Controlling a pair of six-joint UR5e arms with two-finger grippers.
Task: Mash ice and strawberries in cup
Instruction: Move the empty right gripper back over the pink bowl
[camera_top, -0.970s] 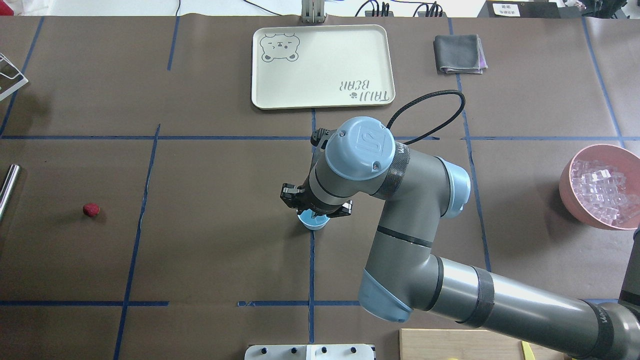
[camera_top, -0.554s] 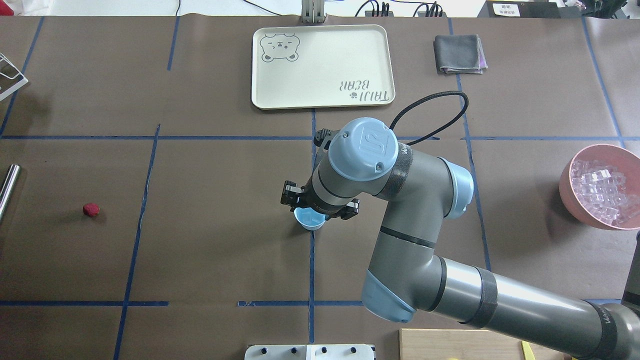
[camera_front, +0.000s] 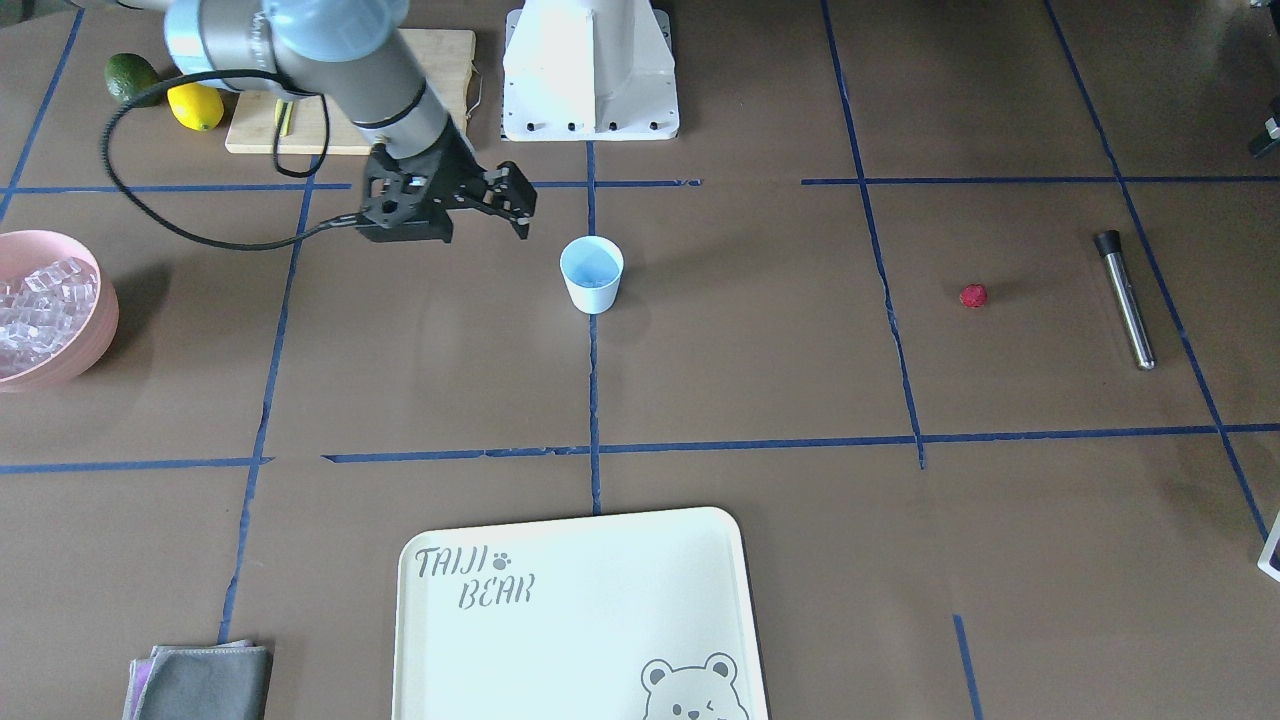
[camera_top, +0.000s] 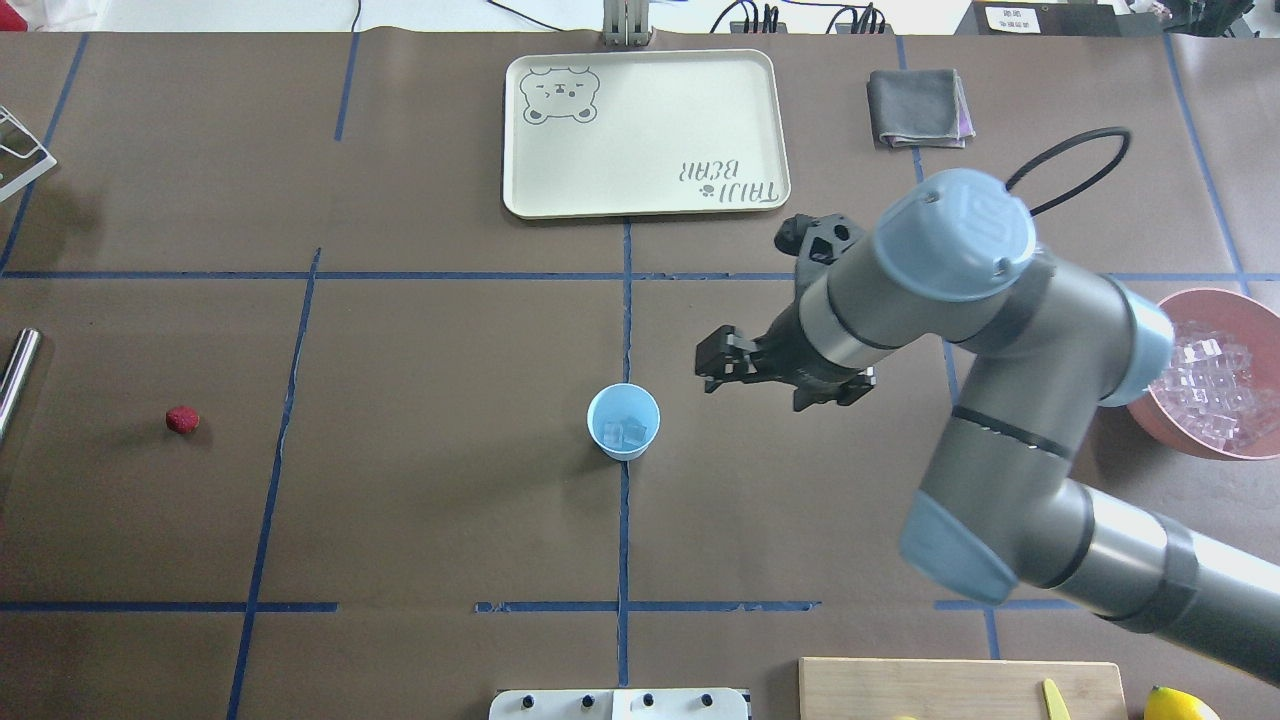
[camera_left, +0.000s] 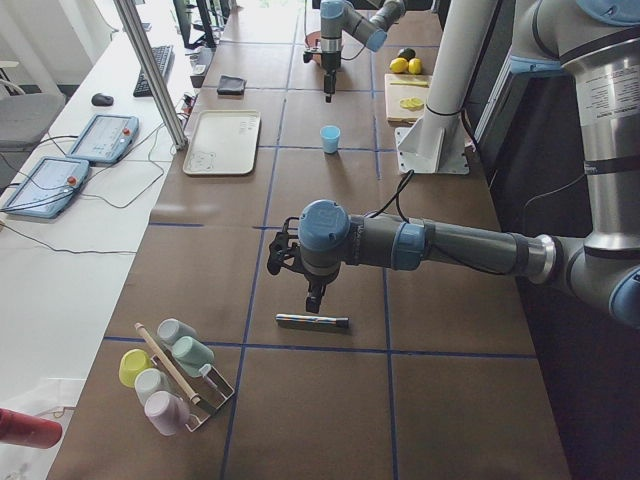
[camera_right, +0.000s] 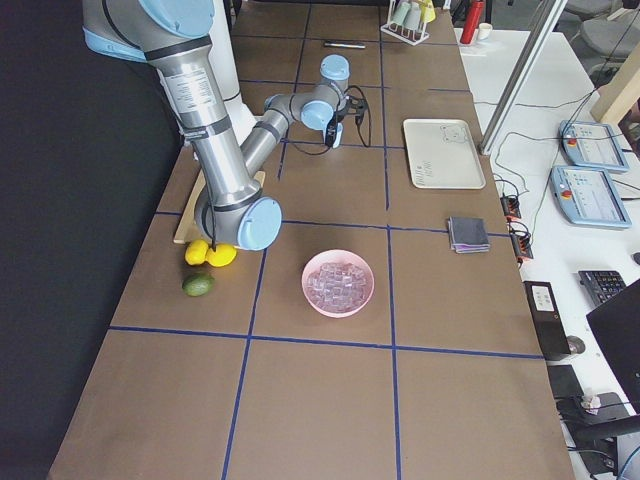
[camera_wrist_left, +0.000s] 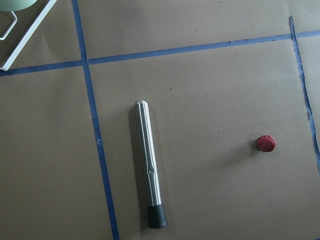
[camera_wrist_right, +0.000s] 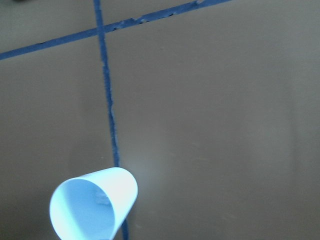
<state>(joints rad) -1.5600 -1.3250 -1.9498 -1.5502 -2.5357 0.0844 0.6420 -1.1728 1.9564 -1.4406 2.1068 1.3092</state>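
The light-blue cup (camera_top: 623, 421) stands upright at the table's middle, with a couple of clear ice cubes (camera_top: 625, 432) in it. It also shows in the front view (camera_front: 591, 274) and the right wrist view (camera_wrist_right: 95, 205). My right gripper (camera_top: 772, 383) is open and empty, hovering to the right of the cup, apart from it. More ice (camera_top: 1210, 385) fills the pink bowl (camera_top: 1150, 418) at the right edge. The red strawberry (camera_top: 182, 420) lies alone at the far left, and shows in the left wrist view (camera_wrist_left: 266, 143). My left gripper (camera_left: 315, 295) hangs above a steel muddler (camera_wrist_left: 149, 165). It is open.
A cream bear tray (camera_top: 645, 130) and a grey cloth (camera_top: 918, 107) lie at the far side. A wooden cutting board (camera_top: 960, 690), lemons (camera_front: 195, 107) and an avocado (camera_front: 130, 78) sit near the robot base. A rack of cups (camera_left: 175, 375) stands at the left end.
My right gripper has moved from directly over the cup to the right, toward the pink bowl. The cup now stands uncovered with ice in it.
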